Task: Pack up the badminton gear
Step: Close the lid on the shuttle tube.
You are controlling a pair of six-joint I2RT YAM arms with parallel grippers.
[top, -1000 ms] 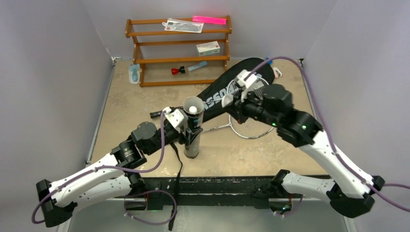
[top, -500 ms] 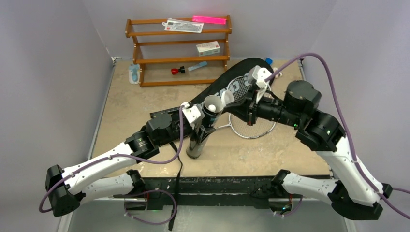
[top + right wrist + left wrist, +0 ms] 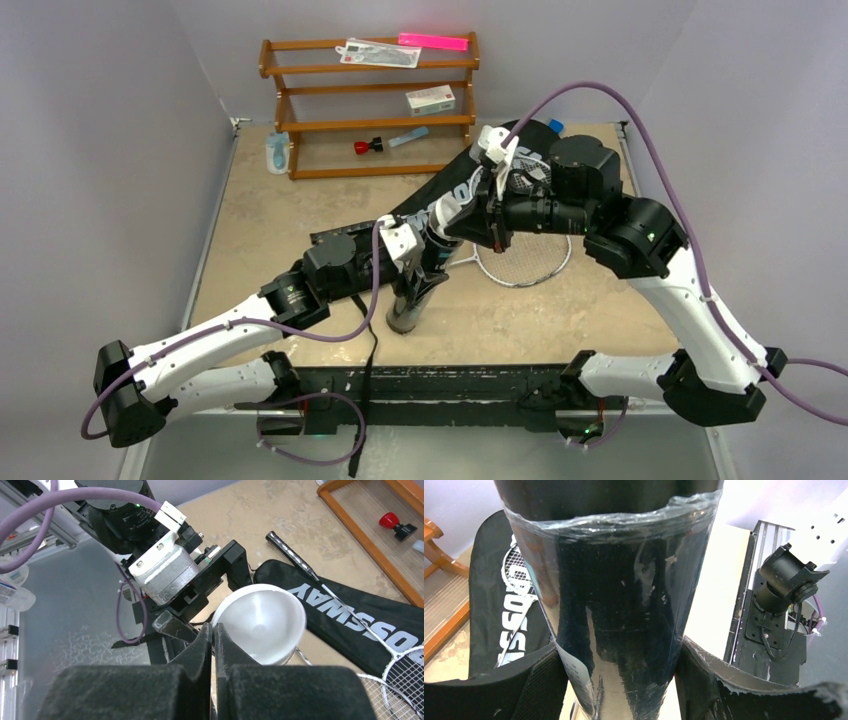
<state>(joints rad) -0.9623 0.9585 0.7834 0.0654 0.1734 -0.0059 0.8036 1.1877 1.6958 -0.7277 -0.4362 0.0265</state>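
**Tube leaned bagward, cap pinched at its top**

The dark tube [image 3: 406, 308] was clamped between the left gripper's [image 3: 425, 270] parted fingers, just in front of the CROSSWAY bag [image 3: 452, 192]. Its long axis was tilted, mouth up and toward the bag; a second before it was upright. By its upper end, the right gripper [image 3: 212, 641] was pinched together on a white tube cap's [image 3: 262, 622] rim.
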